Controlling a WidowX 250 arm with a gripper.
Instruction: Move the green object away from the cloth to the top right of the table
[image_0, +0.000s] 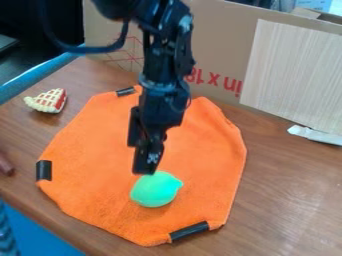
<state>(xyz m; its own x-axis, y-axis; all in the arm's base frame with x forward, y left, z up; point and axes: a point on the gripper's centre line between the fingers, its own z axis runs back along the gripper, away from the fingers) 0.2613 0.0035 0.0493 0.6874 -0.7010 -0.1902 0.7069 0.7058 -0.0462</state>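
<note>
Green lemon-shaped object (157, 191) lies on the orange cloth (93, 162), toward its near edge. At left, a cream-and-red lattice pie slice (47, 101) sits on the brown wooden table (280, 185). Rightward, the black two-finger gripper (146, 167) hangs over the cloth, just behind the green object; how far open it is, or whether it grips anything, I cannot tell. Farther right, a pale wood-grain panel (290, 75) stands against the brown cardboard (224, 30).

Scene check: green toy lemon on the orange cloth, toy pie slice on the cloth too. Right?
Not quite. The camera view shows the toy pie slice off the cloth, on the wooden table beyond the cloth's upper-left edge. The green toy lemon is on the orange cloth, as stated.
</note>
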